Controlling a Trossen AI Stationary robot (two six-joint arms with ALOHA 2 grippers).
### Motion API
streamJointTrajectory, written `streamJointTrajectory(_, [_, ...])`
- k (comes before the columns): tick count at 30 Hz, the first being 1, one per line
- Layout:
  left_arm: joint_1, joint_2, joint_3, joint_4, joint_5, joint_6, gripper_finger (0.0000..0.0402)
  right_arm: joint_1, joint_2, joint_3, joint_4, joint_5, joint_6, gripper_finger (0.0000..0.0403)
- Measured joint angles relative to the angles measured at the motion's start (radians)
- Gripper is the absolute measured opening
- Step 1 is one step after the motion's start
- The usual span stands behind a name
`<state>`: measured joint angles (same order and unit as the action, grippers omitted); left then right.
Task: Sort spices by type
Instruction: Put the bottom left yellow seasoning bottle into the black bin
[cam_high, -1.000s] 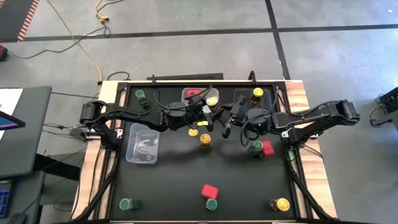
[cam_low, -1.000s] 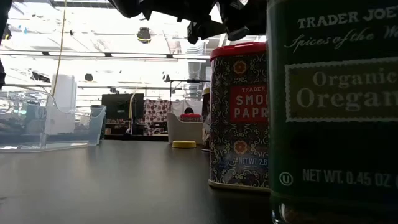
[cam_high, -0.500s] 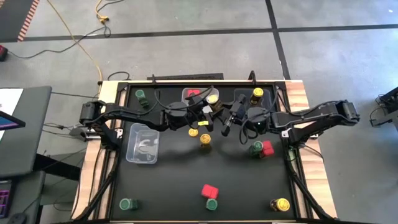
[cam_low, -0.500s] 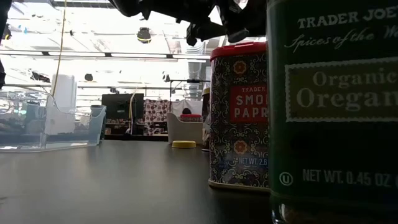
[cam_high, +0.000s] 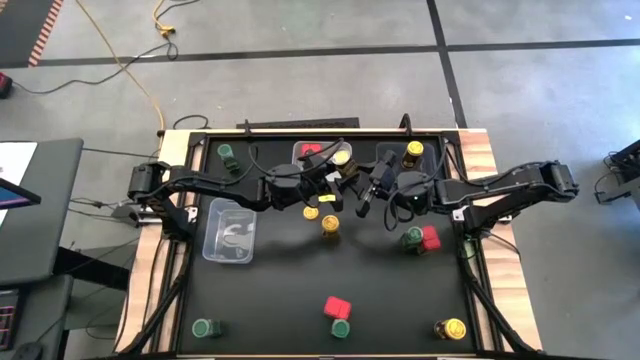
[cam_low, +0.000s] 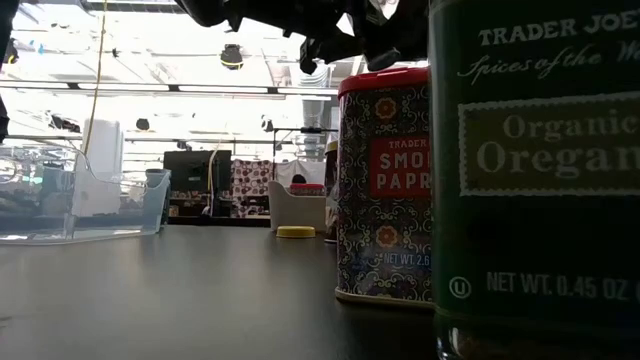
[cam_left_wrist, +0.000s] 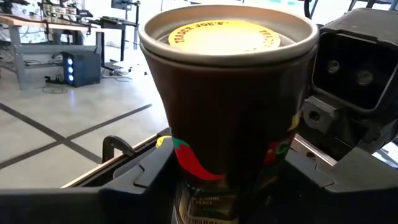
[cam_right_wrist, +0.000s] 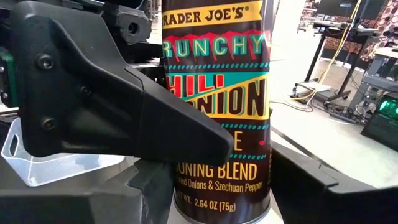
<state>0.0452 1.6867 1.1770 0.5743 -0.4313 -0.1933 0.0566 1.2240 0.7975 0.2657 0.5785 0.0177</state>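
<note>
While both arms are reaching inward on the high view, the left gripper (cam_high: 338, 178) and the right gripper (cam_high: 368, 192) are meeting just toward twelve o'clock from the table's (cam_high: 280, 300) middle. A clear tray (cam_high: 228, 232) is lying at nine o'clock, a red box (cam_high: 337, 307) and a green-lidded jar (cam_high: 341, 328) are standing together at six o'clock, and a second green-lidded jar (cam_high: 412, 238) is touching a second red box (cam_high: 430, 238) at three o'clock. Across the low view, the six o'clock pair is filling the right side, and the grippers are hanging high above the tabletop. Through the left wrist view, the left fingers (cam_left_wrist: 143, 180) are pinching a yellow-lidded jar (cam_left_wrist: 230, 112) low on its body, its lid tilting toward the camera. Through the right wrist view, the same jar, labelled chili onion, is standing upright between the right fingers (cam_right_wrist: 311, 180), but I cannot tell whether they are pressing on it; a left finger is crossing its side.
</note>
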Motion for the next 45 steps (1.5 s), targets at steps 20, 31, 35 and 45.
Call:
streamJointTrajectory(20, [0.0,0.002,-0.003,-0.011,0.001,-0.035,0.0206,0.001,0.0,0.0,-0.036,-0.005,0.003,0.0253])
streamJointTrajectory(31, [0.019,-0.005,-0.003,-0.026,-0.009,-0.026,0.0203,-0.013,-0.011,0.0,-0.053,0.024,0.053,0.0353])
streamJointTrajectory(35, [0.039,-0.034,-0.004,-0.05,-0.006,-0.01,0.0204,-0.014,-0.023,0.0,-0.095,0.035,0.053,0.0392])
streamJointTrajectory(45, [0.071,-0.096,-0.003,-0.18,0.001,-0.031,0.0205,-0.015,-0.023,0.0,-0.151,0.038,-0.042,0.0385])
